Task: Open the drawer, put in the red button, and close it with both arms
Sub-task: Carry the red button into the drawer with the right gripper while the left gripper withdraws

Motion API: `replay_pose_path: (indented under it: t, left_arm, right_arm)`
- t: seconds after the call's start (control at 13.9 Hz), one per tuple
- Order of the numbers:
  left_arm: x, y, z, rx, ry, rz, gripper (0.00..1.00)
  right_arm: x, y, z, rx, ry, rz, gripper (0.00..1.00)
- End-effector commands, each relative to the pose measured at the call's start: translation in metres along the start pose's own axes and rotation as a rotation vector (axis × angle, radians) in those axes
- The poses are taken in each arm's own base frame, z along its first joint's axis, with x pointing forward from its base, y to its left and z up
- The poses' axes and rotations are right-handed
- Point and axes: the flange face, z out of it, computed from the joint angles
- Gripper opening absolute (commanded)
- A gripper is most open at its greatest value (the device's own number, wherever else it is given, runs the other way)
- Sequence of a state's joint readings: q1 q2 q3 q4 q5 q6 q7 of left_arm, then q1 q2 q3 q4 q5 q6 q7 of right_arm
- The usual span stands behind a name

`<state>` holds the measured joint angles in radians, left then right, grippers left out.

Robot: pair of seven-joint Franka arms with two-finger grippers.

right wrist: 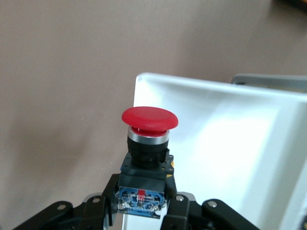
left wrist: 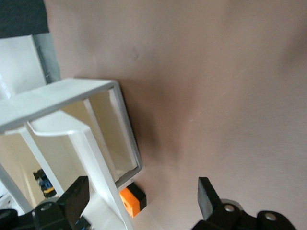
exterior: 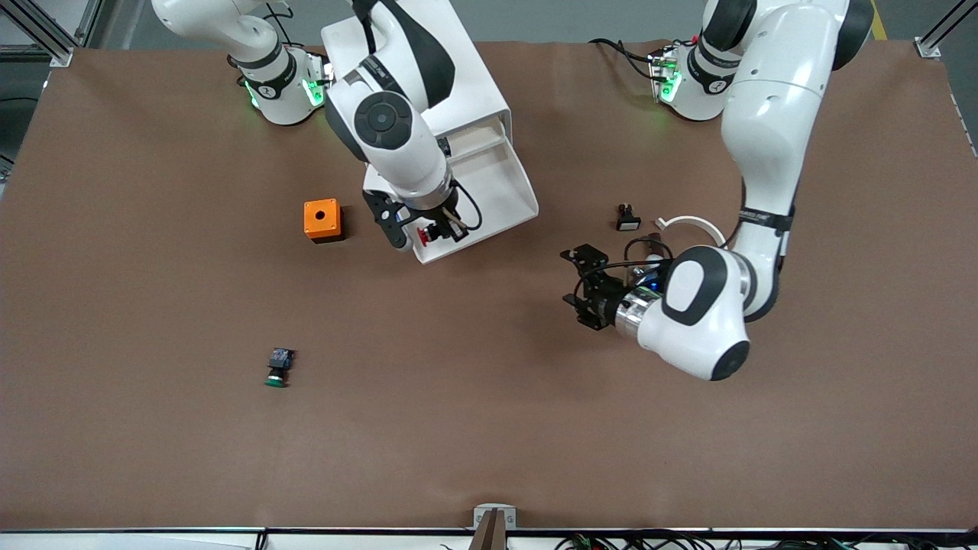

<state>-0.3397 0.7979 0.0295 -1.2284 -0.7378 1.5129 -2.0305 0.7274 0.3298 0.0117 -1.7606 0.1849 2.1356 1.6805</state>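
Right gripper (exterior: 429,231) clamped on the red button (exterior: 425,236), fingers (right wrist: 175,201) pinching its blue block, cap pointing away from the wrist. Held in the air over the front corner of the open drawer (exterior: 500,191), at the rim nearest the camera. Drawer pulled out of the cabinet (exterior: 428,69), tray white and bare inside in the right wrist view.

Left gripper (exterior: 578,279) high over bare table, toward the left arm's end, fingers (left wrist: 207,194) spread wide, holding nothing, touching nothing.

Left wrist view alone shows the drawer from the side, with the orange box (left wrist: 132,200) past its corner. Front view alone shows the green button (exterior: 278,368), lying on the table nearer the camera, well apart from the drawer.
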Motion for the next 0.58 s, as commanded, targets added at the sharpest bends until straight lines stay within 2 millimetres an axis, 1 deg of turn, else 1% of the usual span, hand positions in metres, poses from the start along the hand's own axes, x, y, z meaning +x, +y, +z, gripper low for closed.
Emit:
replay_pose_path:
  t: [0.0,0.07,0.14,0.22,0.29,0.36,0.43,0.5]
  left_arm:
    - [0.013,-0.016,-0.035,-0.098,0.125,0.090,0.99]
    - [0.015,-0.020,-0.043,-0.128,0.168,0.115,0.99]
    - [0.018,-0.021,-0.047,-0.149,0.201,0.130,0.99]
    - [0.025,-0.017,-0.055,-0.175,0.234,0.142,0.99]
    - [0.029,-0.014,-0.063,-0.213,0.261,0.170,1.00]
    - [0.036,-0.008,-0.075,-0.264,0.299,0.203,1.00]
    - [0.042,-0.005,-0.078,-0.272,0.337,0.249,1.00]
    - [0.044,-0.004,-0.080,-0.268,0.367,0.318,1.00]
  right_arm:
    - [-0.015,0.016,0.019,0.042,-0.013,0.047,0.02]
    - [-0.020,0.018,0.022,0.056,-0.015,0.058,0.04]
    - [-0.027,0.020,0.026,0.061,-0.017,0.080,0.10]
    - [-0.030,0.020,0.027,0.064,-0.018,0.108,0.22]
    - [-0.029,0.019,0.027,0.065,-0.019,0.121,0.43]
    - [-0.030,0.018,0.025,0.068,-0.021,0.122,0.66]
    - [-0.031,0.019,0.025,0.063,-0.019,0.117,1.00]
    - [-0.030,0.017,0.022,0.069,-0.016,0.112,1.00]
